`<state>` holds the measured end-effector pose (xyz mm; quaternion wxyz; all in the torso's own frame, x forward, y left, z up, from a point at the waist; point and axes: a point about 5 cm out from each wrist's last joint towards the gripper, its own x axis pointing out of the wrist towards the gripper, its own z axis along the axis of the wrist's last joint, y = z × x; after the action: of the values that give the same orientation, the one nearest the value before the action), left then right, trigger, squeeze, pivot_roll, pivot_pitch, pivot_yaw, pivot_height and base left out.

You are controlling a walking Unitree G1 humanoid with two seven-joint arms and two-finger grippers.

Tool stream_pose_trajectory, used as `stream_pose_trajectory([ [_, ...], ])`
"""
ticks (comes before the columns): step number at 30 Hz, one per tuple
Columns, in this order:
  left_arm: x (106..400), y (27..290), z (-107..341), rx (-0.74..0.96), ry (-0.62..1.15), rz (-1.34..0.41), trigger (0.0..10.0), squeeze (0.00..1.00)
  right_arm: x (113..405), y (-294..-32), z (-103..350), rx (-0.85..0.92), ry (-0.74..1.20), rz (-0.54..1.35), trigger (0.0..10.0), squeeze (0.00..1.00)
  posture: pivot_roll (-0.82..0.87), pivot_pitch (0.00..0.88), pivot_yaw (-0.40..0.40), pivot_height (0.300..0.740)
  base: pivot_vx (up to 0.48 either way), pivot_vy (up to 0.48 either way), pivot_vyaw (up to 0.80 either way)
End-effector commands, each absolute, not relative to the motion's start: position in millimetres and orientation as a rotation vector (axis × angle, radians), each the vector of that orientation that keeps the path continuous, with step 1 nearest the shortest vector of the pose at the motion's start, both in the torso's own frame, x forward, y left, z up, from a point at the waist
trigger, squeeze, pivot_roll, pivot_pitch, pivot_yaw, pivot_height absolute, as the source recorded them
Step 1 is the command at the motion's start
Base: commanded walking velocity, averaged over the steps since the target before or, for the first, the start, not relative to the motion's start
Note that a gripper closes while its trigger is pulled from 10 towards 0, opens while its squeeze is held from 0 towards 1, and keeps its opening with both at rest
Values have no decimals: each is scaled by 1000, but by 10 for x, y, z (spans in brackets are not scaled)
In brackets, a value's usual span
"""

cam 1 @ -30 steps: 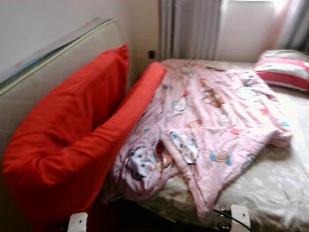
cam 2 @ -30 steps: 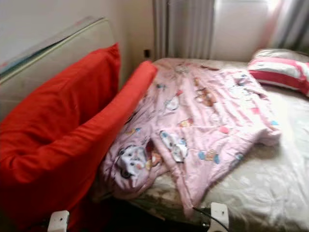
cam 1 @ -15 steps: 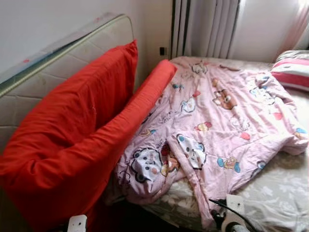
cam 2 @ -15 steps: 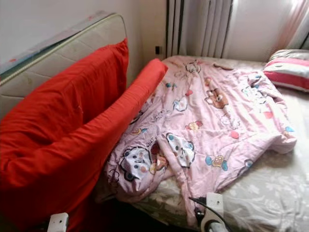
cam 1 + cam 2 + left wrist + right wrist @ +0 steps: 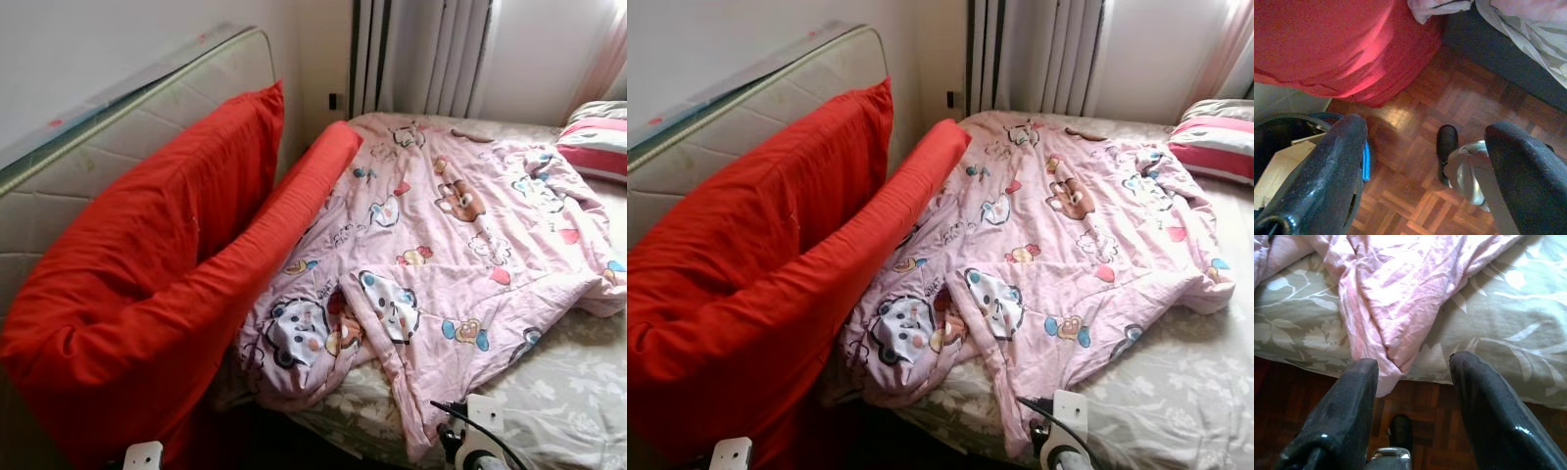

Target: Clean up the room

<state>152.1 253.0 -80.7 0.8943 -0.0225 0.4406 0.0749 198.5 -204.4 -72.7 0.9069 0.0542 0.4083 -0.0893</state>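
Right now your right tool (image 5: 1410,416) is spread wide, empty, right by the pink blanket (image 5: 441,255) corner hanging off the bed (image 5: 568,392), so you can grab it. Your left tool (image 5: 1425,181) hangs spread over the floor (image 5: 1415,161), waiting.

Bedside, as I see it
Blanket (image 5: 441,245) on bed (image 5: 568,382); cushion (image 5: 157,274) to its left, mattress (image 5: 88,147) behind; pillow (image 5: 598,147) far right.
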Motion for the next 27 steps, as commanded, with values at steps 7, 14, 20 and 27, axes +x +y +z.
stream_pose_trajectory([
  [7,1561,2475,-810,-39,913,148,10000,0,2021,-2011,-714,124,833,-190,10000,0,1,0,51,740,0,0,0],
  [14,1471,2534,-825,-37,927,155,10000,0,2048,-1985,-701,122,821,-177,10000,0,2,0,50,695,0,0,0],
  [20,1525,2464,-822,-19,902,158,10000,0,2076,-1979,-680,140,792,-172,10000,0,-1,0,45,680,0,0,0],
  [27,2029,2246,-625,-47,736,125,10000,0,2103,-1984,-662,139,781,-153,10000,0,14,9,32,680,0,0,0],
])
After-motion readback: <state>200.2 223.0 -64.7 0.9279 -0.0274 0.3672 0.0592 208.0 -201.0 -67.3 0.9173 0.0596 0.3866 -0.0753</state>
